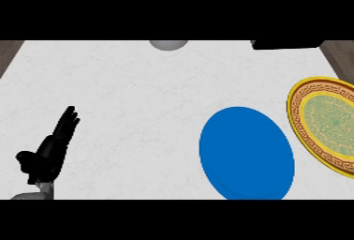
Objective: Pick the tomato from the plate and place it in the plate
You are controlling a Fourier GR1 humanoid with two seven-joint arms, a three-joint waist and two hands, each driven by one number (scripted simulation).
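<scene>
At the lower left of the frame the left robot hand (pixel 48 150) rests with fingers straight and close together, holding nothing, and the right robot hand shows nowhere, so its state cannot be told. Further in, toward the lower right, lies a blue plate (pixel 247 153), and beyond it at the right edge a yellow patterned plate (pixel 328 123), both bare on the white surface (pixel 138 93). No tomato is visible anywhere, so whether the task has begun or is finished cannot be judged; at the far top edge sit a grey round object (pixel 168 44) and a dark object (pixel 287 44).
</scene>
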